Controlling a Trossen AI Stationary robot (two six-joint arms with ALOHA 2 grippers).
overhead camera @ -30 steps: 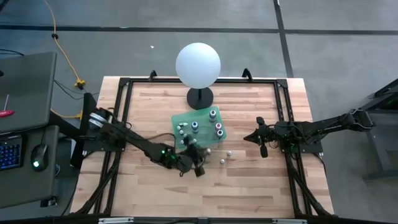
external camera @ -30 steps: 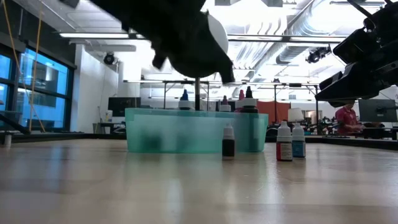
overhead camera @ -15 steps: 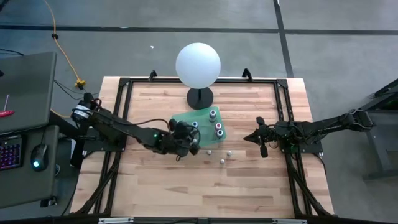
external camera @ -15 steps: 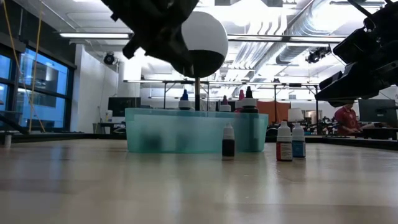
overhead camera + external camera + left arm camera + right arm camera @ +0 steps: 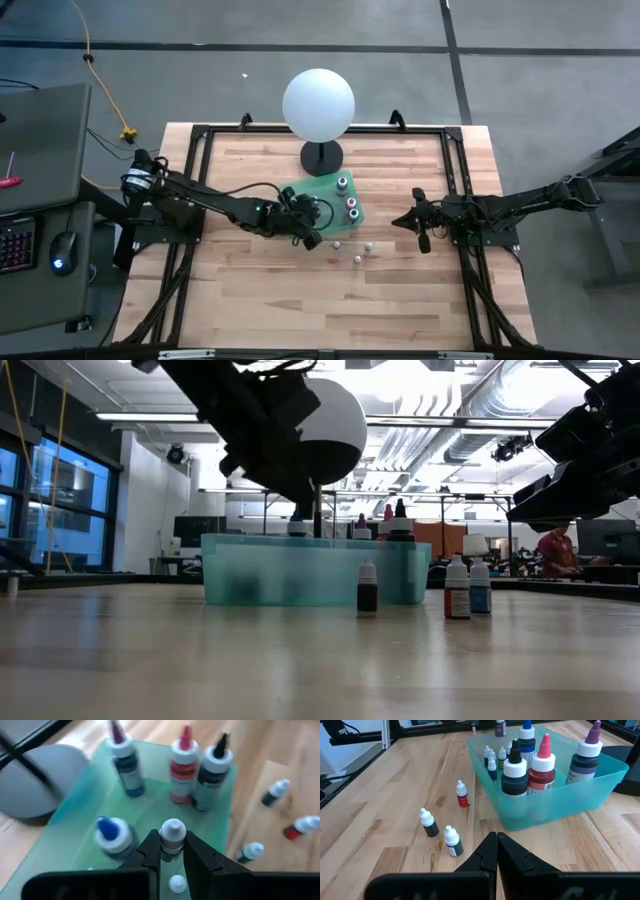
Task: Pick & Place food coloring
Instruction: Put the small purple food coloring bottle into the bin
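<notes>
The food coloring is a set of tiny white-capped bottles. One of them (image 5: 173, 831) sits between the fingers of my left gripper (image 5: 172, 851), which hangs over the near left part of the green tray (image 5: 322, 190). Three more stand on the wood near the tray (image 5: 337, 243), (image 5: 357, 258), (image 5: 368, 245), and show in the low view (image 5: 367, 586). Larger bottles with purple, red and black tips (image 5: 184, 767) stand in the tray. My right gripper (image 5: 420, 225) waits shut at the table's right side (image 5: 496, 842). My left gripper pinches the small bottle between its two fingers, just below the white cap (image 5: 172, 842). The fingers (image 5: 197, 852) slant down toward the right from the left. The bottle stands upright with its cap above the fingers, over the tray's floor; its lower end is hidden.
A big white sphere (image 5: 318, 103) on a black stand (image 5: 322, 157) rises just behind the tray. A blue-capped bottle (image 5: 112, 834) and another small white cap (image 5: 176, 882) sit in the tray right below my left gripper. Black frame rails (image 5: 200, 180) border the table.
My left gripper has carried the small bottle toward the table's far edge, from the bare wood in front of the tray to a spot over the tray's near left part, tipping less steeply down. It stayed shut on the bottle. The three bottles on the wood have kept their places.
</notes>
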